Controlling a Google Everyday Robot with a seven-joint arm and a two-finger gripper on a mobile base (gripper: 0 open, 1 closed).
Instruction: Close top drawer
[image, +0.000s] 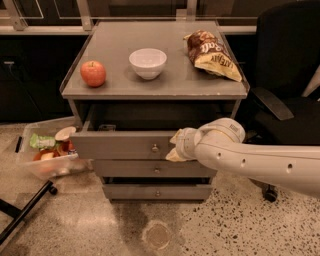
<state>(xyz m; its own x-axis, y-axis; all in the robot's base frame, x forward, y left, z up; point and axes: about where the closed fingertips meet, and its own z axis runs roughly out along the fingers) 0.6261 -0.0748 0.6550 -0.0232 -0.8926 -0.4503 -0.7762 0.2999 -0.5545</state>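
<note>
The top drawer (120, 145) of the grey cabinet is pulled partly out, with a flat grey front and a small round metal knob (155, 148) at its centre. My gripper (176, 146) on the white arm is at the drawer front, just right of the knob, against the right part of the front. Two shorter-fronted drawers (155, 170) sit shut below it.
On the cabinet top (115, 90) stand a red apple (93, 73), a white bowl (147, 62) and a chip bag (212, 55). A clear bin of snacks (46, 152) sits on the floor at left. A black office chair (287, 75) stands at right.
</note>
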